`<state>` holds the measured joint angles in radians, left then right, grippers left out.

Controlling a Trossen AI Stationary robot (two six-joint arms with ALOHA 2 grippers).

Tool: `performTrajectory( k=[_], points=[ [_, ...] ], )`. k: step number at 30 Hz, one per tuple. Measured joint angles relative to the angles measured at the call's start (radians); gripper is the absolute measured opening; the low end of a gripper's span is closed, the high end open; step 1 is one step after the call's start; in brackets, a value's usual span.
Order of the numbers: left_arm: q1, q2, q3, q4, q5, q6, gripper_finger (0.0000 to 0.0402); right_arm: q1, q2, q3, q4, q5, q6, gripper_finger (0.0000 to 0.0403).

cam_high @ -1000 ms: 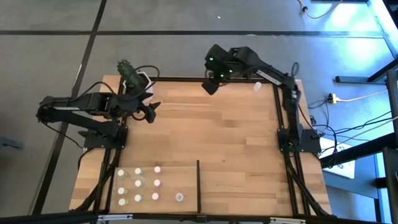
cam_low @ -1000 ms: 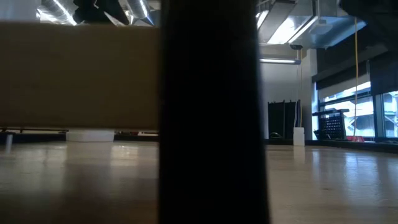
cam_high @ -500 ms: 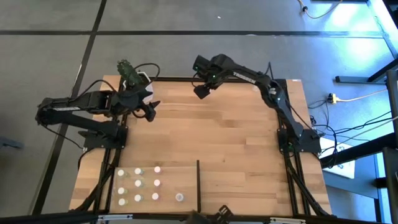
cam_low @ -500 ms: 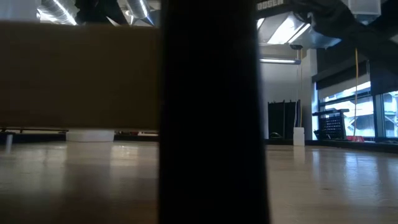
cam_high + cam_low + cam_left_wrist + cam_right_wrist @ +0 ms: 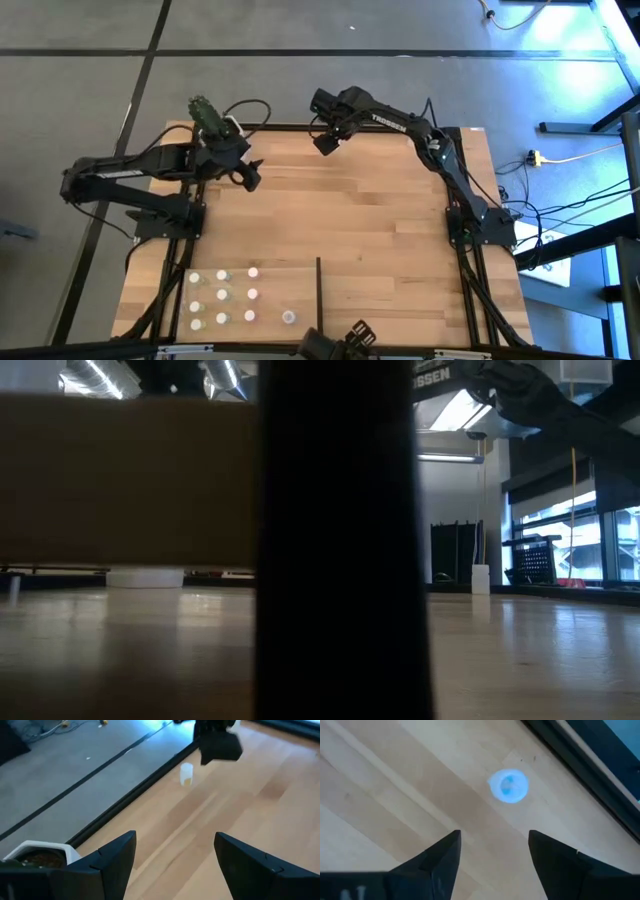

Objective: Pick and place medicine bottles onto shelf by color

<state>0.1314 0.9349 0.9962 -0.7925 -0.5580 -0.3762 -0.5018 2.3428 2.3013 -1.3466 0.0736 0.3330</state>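
A small medicine bottle (image 5: 508,785) with a round pale cap stands on the tabletop near the far edge. My right gripper (image 5: 492,852) hangs open above it, pointing down; the bottle lies just ahead of the fingertips, not between them. In the high view my right gripper (image 5: 325,140) hides it. The left wrist view shows the same bottle (image 5: 186,773) below that gripper. My left gripper (image 5: 250,175) is open over the far left of the table, holding nothing. Several bottles (image 5: 222,298) stand on the shelf (image 5: 290,285) at the near left.
A white cactus pot (image 5: 207,118) stands at the far left corner, close behind my left gripper. The shelf's black divider (image 5: 319,295) rises at its right edge and blocks the middle of the low view (image 5: 335,540). Another small white bottle (image 5: 481,578) stands far off to its right.
My right gripper has come down toward the table and shifted a little toward the left edge, its arm stretching out along the far edge. My left gripper has moved slightly toward the right. Both have stayed open.
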Motion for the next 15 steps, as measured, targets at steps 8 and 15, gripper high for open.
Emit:
performTrajectory(
  k=[8, 15],
  points=[
    [0.028, 0.055, 0.000, 0.037, 0.000, -0.006, 0.0263, -0.018, 0.024, 0.000, 0.053, -0.021, 0.011, 0.0234],
    [0.027, 0.053, 0.000, 0.056, 0.000, -0.007, 0.0263, -0.020, 0.059, 0.000, 0.072, 0.017, 0.001, 0.0234]
  ],
)
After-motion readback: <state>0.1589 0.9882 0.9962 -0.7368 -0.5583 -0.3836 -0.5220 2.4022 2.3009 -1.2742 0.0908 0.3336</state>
